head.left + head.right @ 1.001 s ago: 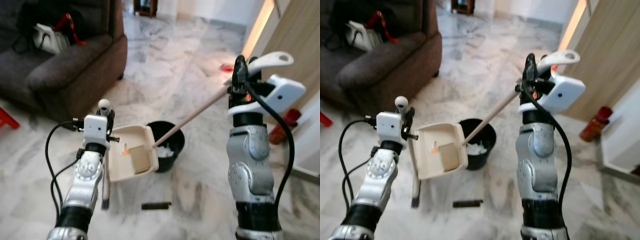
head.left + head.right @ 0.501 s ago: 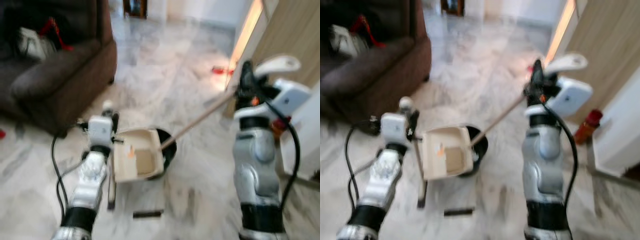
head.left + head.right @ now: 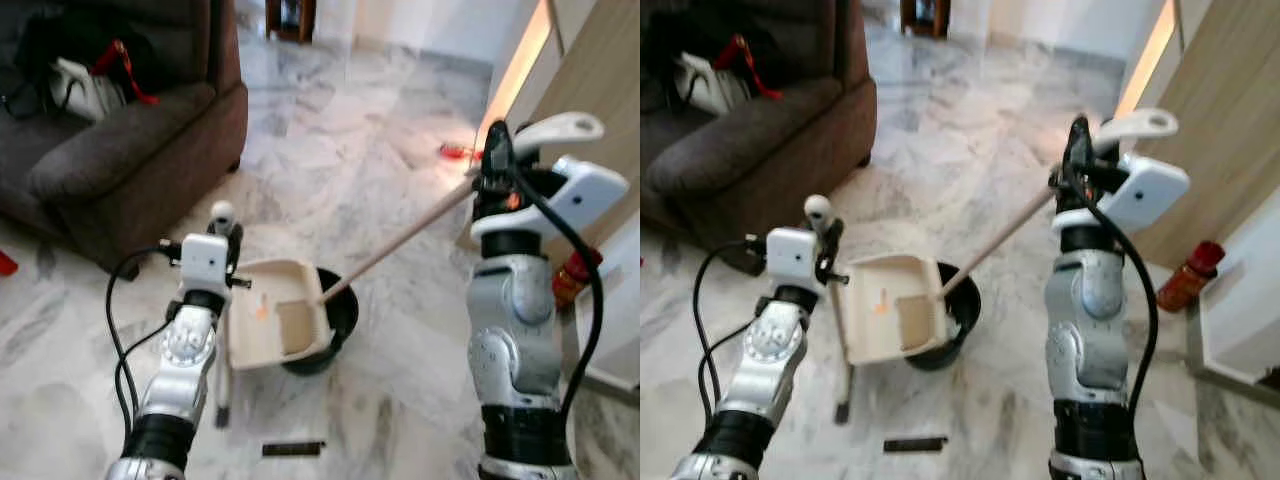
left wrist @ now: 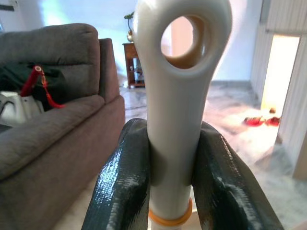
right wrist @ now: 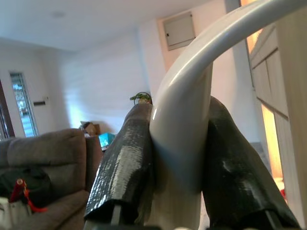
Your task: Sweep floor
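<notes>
My left gripper [image 3: 230, 240] is shut on the cream broom handle [image 4: 178, 86], just below its holed top. The handle runs down to the floor, and the dustpan [image 3: 275, 322] stands tipped on edge over the black bin [image 3: 340, 318]. My right gripper [image 3: 492, 152] is raised at chest height and shut on the dustpan handle [image 5: 184, 120] under its white loop [image 3: 555, 125]. The dustpan's stick [image 3: 400, 242] slants down from there to the dustpan's edge, where it joins the pan.
A small dark strip [image 3: 293, 449] lies on the marble floor in front of the bin. A brown sofa [image 3: 120, 150] with a white bag stands at the left. A wooden panel [image 3: 600, 90] and a red bottle [image 3: 575, 275] are at the right.
The whole view has shifted as the camera moved. The dustpan now covers more of the bin's opening than before. Both grips are unchanged.
</notes>
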You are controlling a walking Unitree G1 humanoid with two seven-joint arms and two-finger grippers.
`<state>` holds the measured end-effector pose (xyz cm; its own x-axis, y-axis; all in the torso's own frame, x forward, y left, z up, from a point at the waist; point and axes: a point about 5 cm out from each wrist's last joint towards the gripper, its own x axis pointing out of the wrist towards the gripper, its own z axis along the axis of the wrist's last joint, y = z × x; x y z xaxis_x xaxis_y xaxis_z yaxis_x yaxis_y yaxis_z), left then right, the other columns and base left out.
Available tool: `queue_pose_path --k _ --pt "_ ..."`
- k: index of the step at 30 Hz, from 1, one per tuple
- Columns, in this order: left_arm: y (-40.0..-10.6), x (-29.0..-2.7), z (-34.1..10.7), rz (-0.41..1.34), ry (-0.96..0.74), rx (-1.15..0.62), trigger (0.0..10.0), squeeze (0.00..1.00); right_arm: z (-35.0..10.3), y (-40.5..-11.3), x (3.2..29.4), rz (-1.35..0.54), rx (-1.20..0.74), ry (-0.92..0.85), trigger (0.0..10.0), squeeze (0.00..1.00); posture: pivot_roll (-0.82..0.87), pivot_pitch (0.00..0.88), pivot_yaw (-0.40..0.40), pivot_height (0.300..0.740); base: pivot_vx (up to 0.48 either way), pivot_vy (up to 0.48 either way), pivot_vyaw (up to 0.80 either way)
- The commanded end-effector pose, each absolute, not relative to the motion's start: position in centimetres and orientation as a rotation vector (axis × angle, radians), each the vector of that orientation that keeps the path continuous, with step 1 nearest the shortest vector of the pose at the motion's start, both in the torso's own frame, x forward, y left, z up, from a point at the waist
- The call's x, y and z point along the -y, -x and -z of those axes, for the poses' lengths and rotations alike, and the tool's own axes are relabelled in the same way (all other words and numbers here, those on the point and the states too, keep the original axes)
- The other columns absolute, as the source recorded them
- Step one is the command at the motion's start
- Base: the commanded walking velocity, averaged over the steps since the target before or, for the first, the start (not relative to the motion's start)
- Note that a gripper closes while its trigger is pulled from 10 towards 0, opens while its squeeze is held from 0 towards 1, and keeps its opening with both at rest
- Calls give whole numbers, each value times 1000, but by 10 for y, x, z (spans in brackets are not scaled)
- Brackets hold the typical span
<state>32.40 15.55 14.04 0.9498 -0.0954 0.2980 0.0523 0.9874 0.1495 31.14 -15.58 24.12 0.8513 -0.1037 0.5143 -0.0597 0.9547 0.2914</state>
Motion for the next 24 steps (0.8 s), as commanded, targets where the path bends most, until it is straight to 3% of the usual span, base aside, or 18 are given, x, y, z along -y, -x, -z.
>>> queue_pose_path --k 1,24 --pt "-325 -153 -153 91 -145 367 10000 0 -260 -306 151 -2 642 -354 10000 0 168 48 -73 740 266 0 0" --pt "-323 -149 -153 107 -138 364 10000 0 -262 -305 149 -21 640 -362 10000 0 168 56 -71 740 266 0 0"
